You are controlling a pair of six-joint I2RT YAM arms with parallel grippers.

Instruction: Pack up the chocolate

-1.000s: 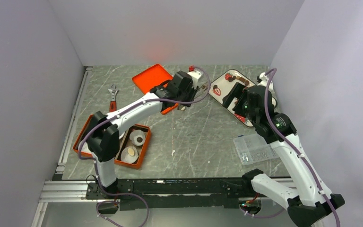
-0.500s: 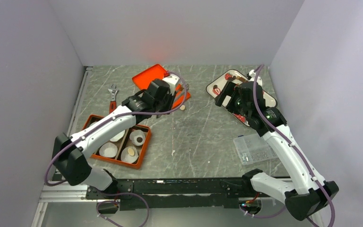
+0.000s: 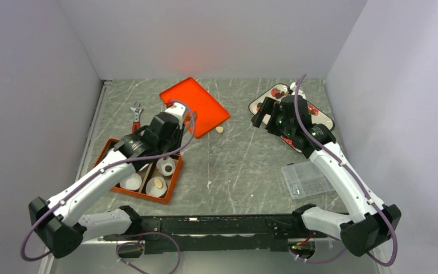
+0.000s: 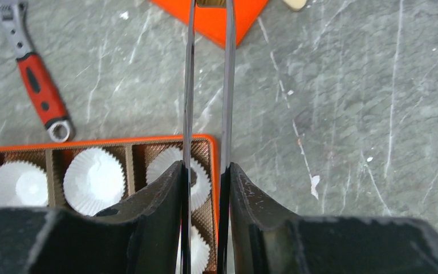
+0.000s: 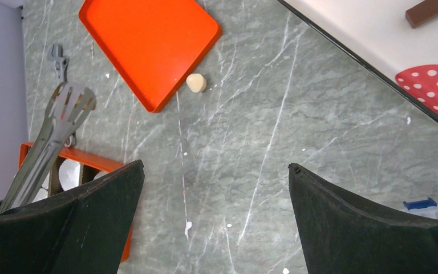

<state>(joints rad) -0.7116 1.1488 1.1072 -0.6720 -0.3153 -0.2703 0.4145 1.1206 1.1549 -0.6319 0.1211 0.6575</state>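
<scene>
Left wrist view: the left gripper (image 4: 206,171) is seen clamped on a pair of thin metal tongs (image 4: 228,85), whose two blades run forward between the fingers, close together. Beneath and left of the fingers an orange compartmented box (image 4: 108,141) holding white pleated paper cups (image 4: 94,178) is seen. In the right wrist view the right gripper (image 5: 215,165) is held with its jaws wide apart above the grey marbled table (image 5: 296,131). Ahead of it, a small round tan chocolate (image 5: 195,83) lies just beside a flat orange lid (image 5: 148,40). A brown chocolate piece (image 5: 428,11) rests on a white strawberry-printed tray (image 5: 365,34) farther ahead to the right.
</scene>
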